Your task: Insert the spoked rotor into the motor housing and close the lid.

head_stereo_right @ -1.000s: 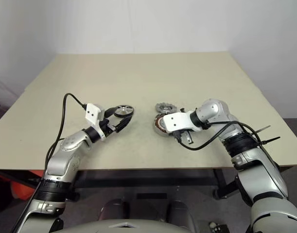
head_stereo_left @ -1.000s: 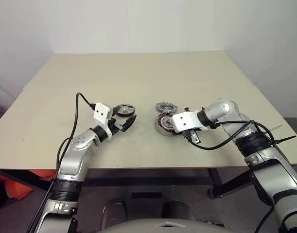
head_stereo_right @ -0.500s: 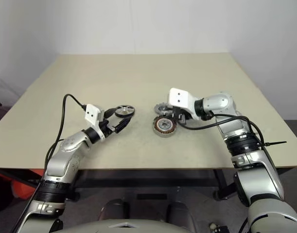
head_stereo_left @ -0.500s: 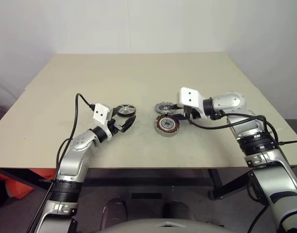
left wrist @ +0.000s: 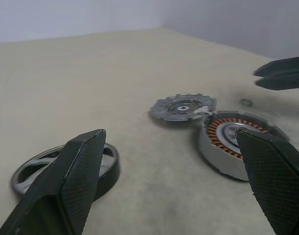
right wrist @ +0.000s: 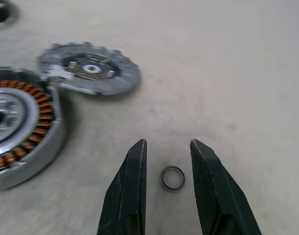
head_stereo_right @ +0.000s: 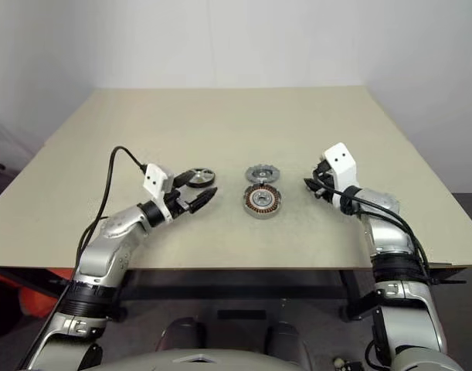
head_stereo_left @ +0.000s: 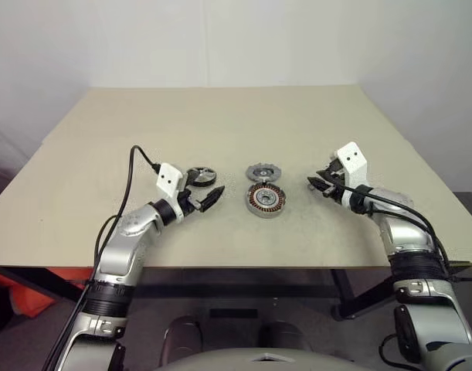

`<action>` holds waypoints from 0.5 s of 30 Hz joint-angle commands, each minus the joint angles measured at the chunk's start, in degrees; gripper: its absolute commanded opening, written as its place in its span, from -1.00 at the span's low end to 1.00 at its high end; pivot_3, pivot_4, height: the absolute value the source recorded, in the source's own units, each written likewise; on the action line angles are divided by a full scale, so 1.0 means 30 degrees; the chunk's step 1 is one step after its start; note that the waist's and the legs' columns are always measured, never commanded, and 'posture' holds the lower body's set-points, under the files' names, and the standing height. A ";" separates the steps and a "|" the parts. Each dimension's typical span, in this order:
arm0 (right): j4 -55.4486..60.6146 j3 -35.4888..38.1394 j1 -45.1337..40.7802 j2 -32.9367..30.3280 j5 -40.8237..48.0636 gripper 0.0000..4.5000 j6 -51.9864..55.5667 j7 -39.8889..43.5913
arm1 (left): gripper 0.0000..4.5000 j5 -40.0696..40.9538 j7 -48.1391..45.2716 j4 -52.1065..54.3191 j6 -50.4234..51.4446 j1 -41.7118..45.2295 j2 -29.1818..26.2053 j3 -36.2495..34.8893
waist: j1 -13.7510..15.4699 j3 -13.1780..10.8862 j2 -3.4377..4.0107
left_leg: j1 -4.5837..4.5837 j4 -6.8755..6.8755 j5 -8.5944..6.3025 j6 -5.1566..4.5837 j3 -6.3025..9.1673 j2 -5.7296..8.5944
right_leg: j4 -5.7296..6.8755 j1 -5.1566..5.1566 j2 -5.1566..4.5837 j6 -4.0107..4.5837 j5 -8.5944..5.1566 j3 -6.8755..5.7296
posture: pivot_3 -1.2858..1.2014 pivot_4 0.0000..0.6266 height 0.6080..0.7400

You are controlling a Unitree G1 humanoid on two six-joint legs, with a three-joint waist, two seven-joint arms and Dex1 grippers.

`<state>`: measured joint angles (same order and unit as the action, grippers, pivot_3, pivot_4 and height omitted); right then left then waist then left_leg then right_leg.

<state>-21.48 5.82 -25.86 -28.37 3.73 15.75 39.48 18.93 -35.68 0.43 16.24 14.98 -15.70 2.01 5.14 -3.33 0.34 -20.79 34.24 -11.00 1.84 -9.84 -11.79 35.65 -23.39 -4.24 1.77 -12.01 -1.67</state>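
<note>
No brand, label or other writing can be read on any part in these views.

Head views: a beige table [head_stereo_left: 220, 124] carries three round parts near its front middle. The motor housing [head_stereo_left: 266, 199], a silver-grey ring with copper windings around a silver centre, lies flat. Touching its far edge is the dark grey toothed lid [head_stereo_left: 260, 171], also flat. To their left, apart from both, the spoked rotor [head_stereo_left: 199, 175] rests on the table. The left gripper [head_stereo_left: 208, 199] reaches in from the left on a bent arm, roughly level, pointing toward the housing; its fingers are spread wide and hold nothing, with the rotor just beyond it. The right gripper [head_stereo_left: 319, 184] comes in from the right with its wrist raised, tilted slightly down and pointing left toward the housing, well apart from it.

Left wrist view: the two black fingers [left wrist: 76, 176] stand far apart with nothing between them. The rotor [left wrist: 41, 166] lies just past one finger, the housing [left wrist: 232, 147] past the other, and the lid [left wrist: 183, 106] beyond, touching the housing's rim. The tips of the right gripper [left wrist: 281, 78] show at the edge, above the table.

Right wrist view: the fingers [right wrist: 127, 196] are parted by a narrow gap and grip nothing. A small dark ring [right wrist: 172, 177] lies on the table in line with that gap. The housing [right wrist: 22, 127] and the lid [right wrist: 89, 67] lie beyond, edges touching.
</note>
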 commanded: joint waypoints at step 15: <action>-0.4532 -0.0492 -0.1378 0.0733 -0.0372 0.70 -0.2638 -0.1782 | 1.00 0.0145 0.0072 0.1073 0.0230 -0.0296 -0.0497 -0.0402 | 0.0024 -0.0001 0.0005 | -0.0028 -0.0013 -0.0005 -0.0007 0.0000 -0.0002 | -0.0023 -0.0002 -0.0014 0.0094 0.0054 -0.0002 | 0.03 -1.00 1.00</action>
<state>-35.20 4.58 -28.57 -25.73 2.96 9.28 34.51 18.93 -35.70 0.99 17.02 13.38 -16.83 1.75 5.21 -3.33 0.36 -20.87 34.20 -11.02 1.82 -9.84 -11.80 35.58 -23.39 -4.28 2.05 -11.85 -1.68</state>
